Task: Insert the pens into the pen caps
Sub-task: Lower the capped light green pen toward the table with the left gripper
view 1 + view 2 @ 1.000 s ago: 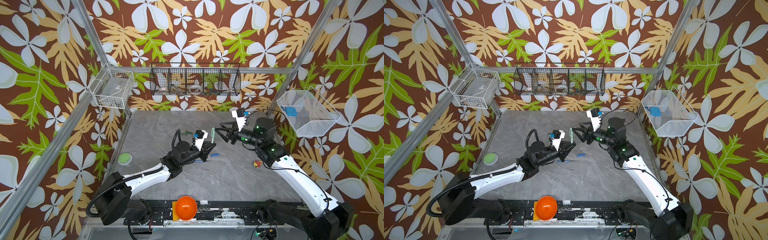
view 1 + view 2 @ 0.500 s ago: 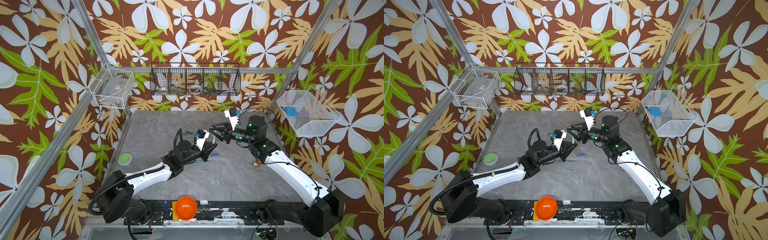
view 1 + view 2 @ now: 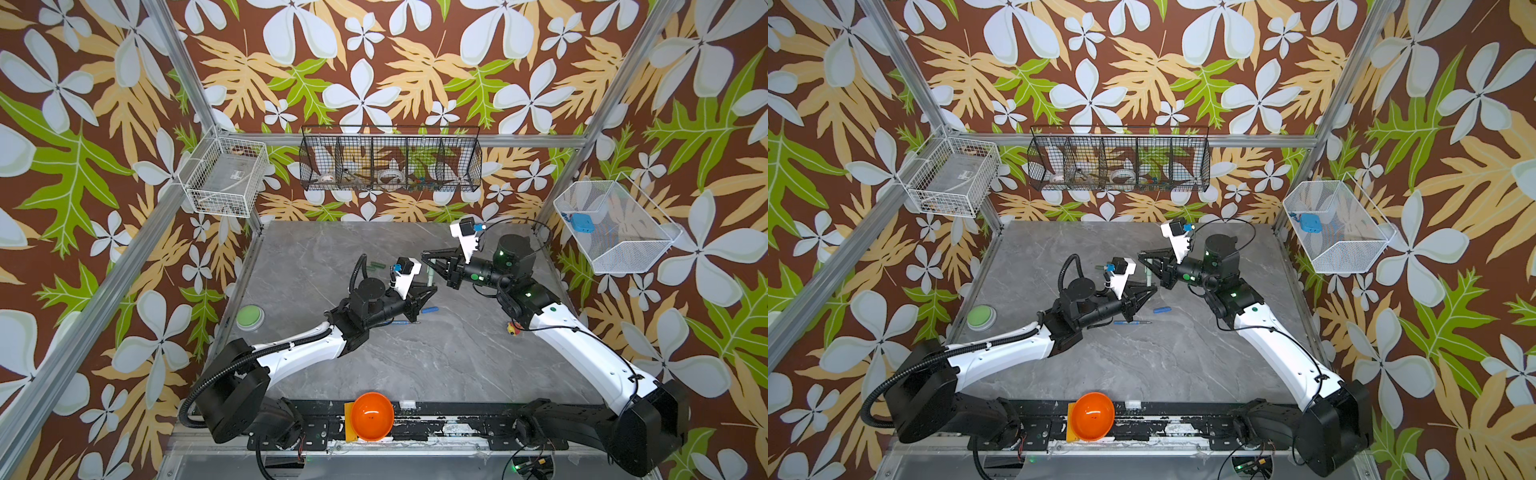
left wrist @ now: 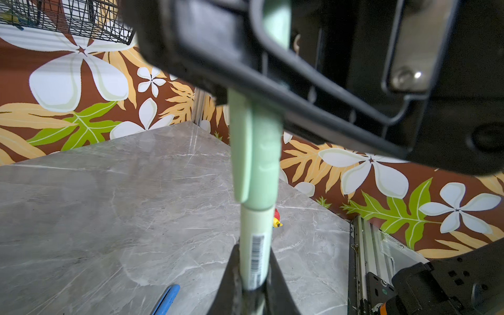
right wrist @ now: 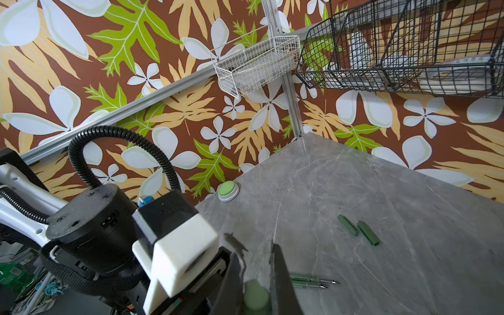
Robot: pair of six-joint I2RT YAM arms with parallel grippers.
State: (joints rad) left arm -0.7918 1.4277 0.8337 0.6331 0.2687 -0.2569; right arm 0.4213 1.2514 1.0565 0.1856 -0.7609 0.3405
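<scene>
Grey marble table (image 3: 436, 361) w/ a green button (image 3: 249, 318) near its left edge & a small red-yellow toy (image 3: 510, 329) toward the right, orange bowl (image 3: 371, 419) at the front rail, black wire rack (image 3: 390, 160) on the back wall, white basket (image 3: 226, 178) left, mesh bin (image 3: 619, 249) right w/ sth blue (image 3: 579, 222) inside.

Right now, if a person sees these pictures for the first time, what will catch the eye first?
First the loud flower-and-leaf wallpaper on the walls. Then, above the middle of the grey table, the left gripper and right gripper meet on one pale green pen, the right one closed on its cap. An orange bowl sits at the front edge.
</scene>
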